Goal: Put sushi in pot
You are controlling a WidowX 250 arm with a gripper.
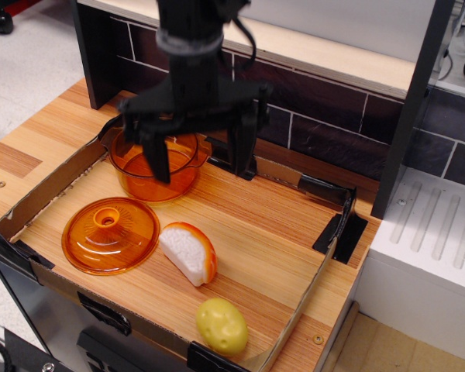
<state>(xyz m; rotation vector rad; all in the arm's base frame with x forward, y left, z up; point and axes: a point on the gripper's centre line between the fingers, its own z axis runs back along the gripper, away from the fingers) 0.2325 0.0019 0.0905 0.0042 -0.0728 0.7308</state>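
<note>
Hovering wide-spread jaws over the pot (143,167), empty, sushi (188,253) on the board below.

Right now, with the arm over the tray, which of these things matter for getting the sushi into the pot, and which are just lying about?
Part of the job:
- sushi, lying on the tray beside the lid
- pot, uncovered, at the back left
- gripper, open, empty, above the pot's right side

Just lying about:
- lid, flat on the tray, front left
- yellow-green potato, near the front edge
</note>
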